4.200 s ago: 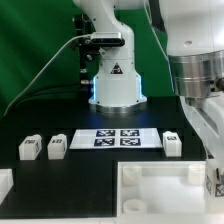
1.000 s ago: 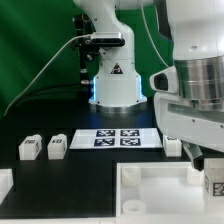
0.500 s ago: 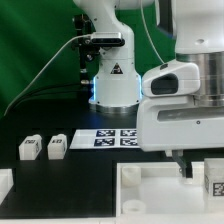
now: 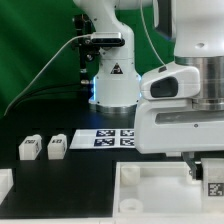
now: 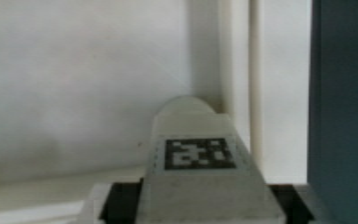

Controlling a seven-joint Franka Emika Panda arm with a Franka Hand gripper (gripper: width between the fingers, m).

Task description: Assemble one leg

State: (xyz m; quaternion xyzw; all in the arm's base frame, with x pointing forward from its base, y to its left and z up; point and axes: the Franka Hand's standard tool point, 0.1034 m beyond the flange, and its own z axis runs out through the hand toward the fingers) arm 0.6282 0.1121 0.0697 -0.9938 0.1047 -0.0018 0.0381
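My gripper (image 4: 209, 178) is shut on a leg (image 4: 213, 181), a small white block with a black-and-white tag. It holds the leg over the corner of the large white tray-like piece (image 4: 150, 192) at the exterior view's right. In the wrist view the leg (image 5: 197, 150) points away from the camera, clamped between my dark fingers (image 5: 119, 203), with the white piece (image 5: 69, 90) beneath. Two more legs (image 4: 29, 148) (image 4: 57, 146) lie on the black table at the exterior view's left.
The marker board (image 4: 112, 138) lies in the middle of the table in front of the arm's base (image 4: 112, 85). Part of a white block (image 4: 5, 183) shows at the exterior view's left edge. My arm's bulk hides the table behind the gripper.
My gripper has turned almost on the spot and now hides the leg that stood beside the marker board. The held leg has barely shifted.
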